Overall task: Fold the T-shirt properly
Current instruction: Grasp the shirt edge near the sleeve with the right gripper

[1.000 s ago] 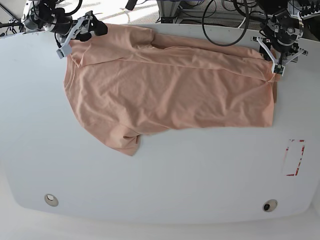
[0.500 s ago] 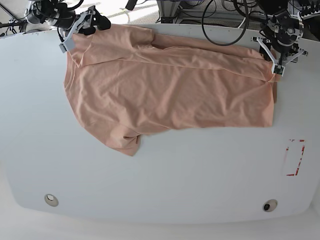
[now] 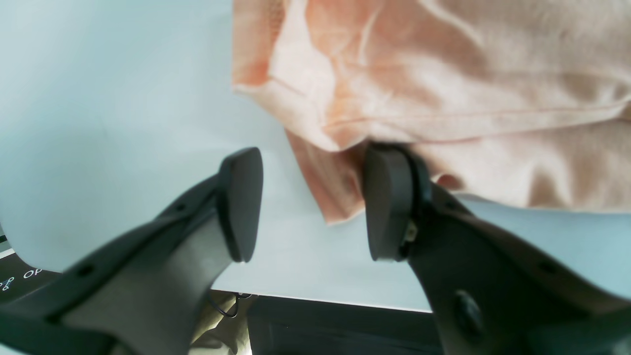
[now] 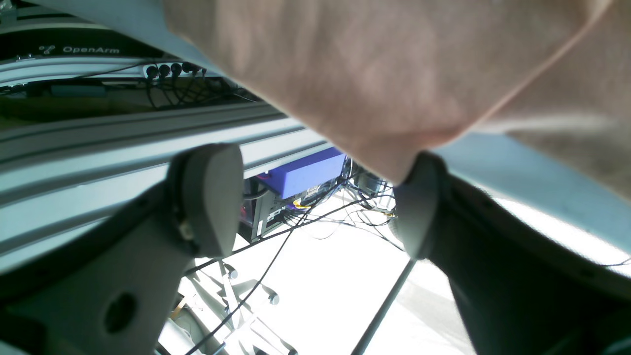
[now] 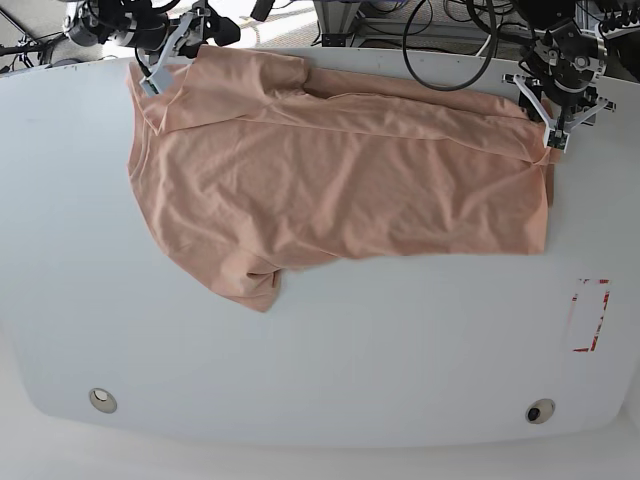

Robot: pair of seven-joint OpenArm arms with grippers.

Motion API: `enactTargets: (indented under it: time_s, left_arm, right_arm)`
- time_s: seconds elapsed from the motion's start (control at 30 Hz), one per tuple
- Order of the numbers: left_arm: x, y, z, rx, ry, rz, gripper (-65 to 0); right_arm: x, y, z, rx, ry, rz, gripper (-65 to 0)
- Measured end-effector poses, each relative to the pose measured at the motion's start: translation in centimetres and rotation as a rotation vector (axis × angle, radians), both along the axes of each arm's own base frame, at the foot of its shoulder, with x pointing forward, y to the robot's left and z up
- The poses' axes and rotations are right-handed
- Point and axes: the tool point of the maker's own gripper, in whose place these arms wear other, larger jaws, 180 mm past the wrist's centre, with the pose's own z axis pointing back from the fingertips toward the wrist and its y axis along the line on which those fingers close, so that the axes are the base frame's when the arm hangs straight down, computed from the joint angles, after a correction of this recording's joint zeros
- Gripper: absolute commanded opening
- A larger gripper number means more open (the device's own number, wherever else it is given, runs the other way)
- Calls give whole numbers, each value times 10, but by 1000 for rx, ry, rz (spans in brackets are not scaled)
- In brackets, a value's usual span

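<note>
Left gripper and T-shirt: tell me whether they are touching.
Touching. In the left wrist view, the T-shirt drapes onto the tip of one of the left gripper fingers; the other finger stands clear over the bare table.

T-shirt [image 5: 330, 180]: salmon-peach, spread mostly flat across the far half of the white table.

Long axis runs left-right in the base view. Wrinkled, soft creases throughout. One sleeve bunched at the near-left edge, another folded along the far edge. Right hem roughly straight, its far corner rumpled. No chest emblem showing. Far-left corner sits at the table edge.
</note>
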Motion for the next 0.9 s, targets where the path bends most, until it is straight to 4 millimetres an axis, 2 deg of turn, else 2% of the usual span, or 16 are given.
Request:
enactTargets:
  time_s: [0.13,0.2,0.23,0.33,0.4,0.43,0.7,0.77,0.9]
  left_arm:
    - [0,0,0,0,0,1,-338]
    - [0,0,0,0,0,0,-338]
    - [0,0,0,0,0,0,-338]
    - [0,0,0,0,0,0,-338]
    - [0,0,0,0,1,0,-338]
    - [0,0,0,0,1,0,-338]
    - [0,0,0,0,0,0,-338]
    - [0,0,0,0,0,0,-338]
    - [0,0,0,0,0,0,-338]
  right_arm:
    - [11,7,3,30,-40,-34,-208]
    - [13,9,3,32,-43,-33,-244]
    - [13,9,3,32,-44,-33,-284]
    - [12,8,2,23,-38,-27,-472]
    - [13,8,2,24,-41,-27,-628]
    - [14,8,2,23,-43,-27,-650]
    - [14,6,5,17,-49,-29,-650]
    - [19,9,13,32,-78,-28,-650]
    - [35,25,41,158,-175,-48,-650]
